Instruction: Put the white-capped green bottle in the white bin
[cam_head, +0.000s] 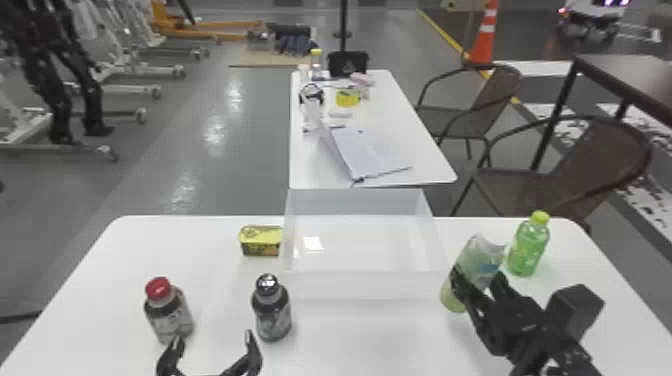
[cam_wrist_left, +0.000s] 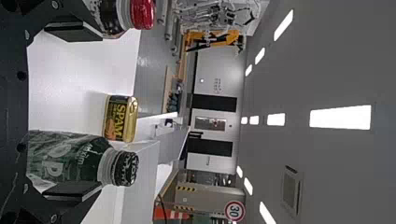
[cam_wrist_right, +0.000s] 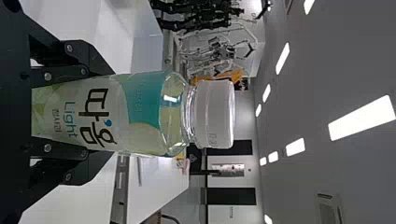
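The broad white surface (cam_head: 365, 340) is supporting the open, translucent white bin (cam_head: 365, 287); the white-capped green bottle (cam_head: 477, 257) is leaning just outside the bin, on its right; the black right claw (cam_wrist_right: 109, 113) is clasping the bottle's body; the black left claw (cam_head: 213, 339) is resting with fingers spread; the grasp is seemingly succeeding, so the next move is calling for lifting above the rim, then leftward carrying and lowering inside.

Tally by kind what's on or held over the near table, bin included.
Bottles: 4 (white-capped green bottle, red-capped bottle, black-capped bottle, lime-capped bottle)
Tins: 1 (yellow tin)
Bins: 1 (white bin)
Total: 6
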